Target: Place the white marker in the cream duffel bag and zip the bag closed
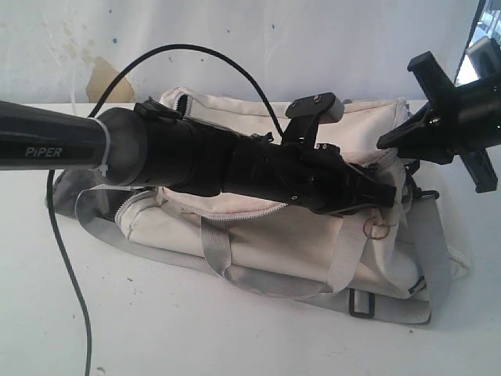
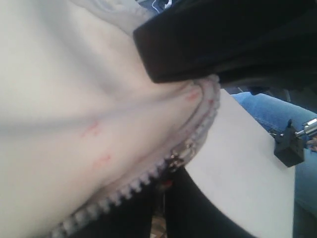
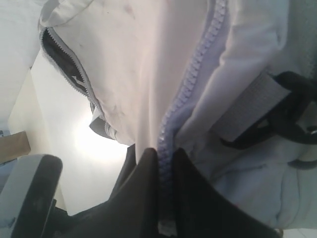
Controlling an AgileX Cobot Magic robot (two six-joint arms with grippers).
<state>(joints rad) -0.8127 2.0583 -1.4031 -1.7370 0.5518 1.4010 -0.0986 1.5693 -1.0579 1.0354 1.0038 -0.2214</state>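
Visibly, the right pincer (image 3: 164, 157) clamps the cream duffel bag (image 3: 138, 59).

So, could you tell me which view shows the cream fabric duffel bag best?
The exterior view: the cream fabric duffel bag shows nearly whole, though the left arm crosses it. The left wrist view gives only blurred fabric and zipper teeth; the right wrist view, zipper tape pinched by the right gripper.

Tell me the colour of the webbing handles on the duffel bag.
Grey. The webbing handles show best in the exterior view, against the cream duffel bag.
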